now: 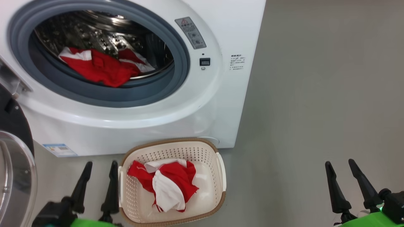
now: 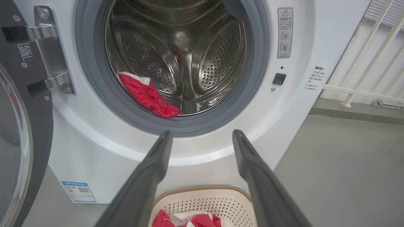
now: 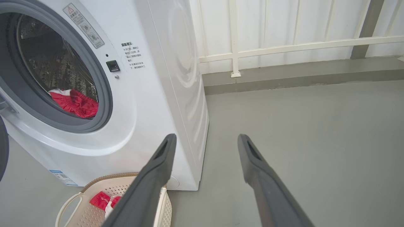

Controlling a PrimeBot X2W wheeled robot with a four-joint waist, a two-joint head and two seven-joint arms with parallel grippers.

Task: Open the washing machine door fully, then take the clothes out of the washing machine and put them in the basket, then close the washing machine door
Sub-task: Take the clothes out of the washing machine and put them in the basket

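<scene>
Now, door [image 1: 14,170]: swung open, left
Drum [image 1: 94,31]: red clothes [image 1: 101,67] inside
Basket [image 1: 170,141]: red-white garment [image 1: 172,186] inside
Left end effector [image 1: 101,163]: spread, empty
Right end effector [image 1: 340,162]: spread, empty

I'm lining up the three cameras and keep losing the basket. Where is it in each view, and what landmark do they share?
Head view: the basket sits bottom centre, on the floor in front of the washing machine.
Left wrist view: bottom edge, centre, cut off by the frame.
Right wrist view: bottom left corner.
Shared landmark: the warning sticker on the machine's front.
</scene>
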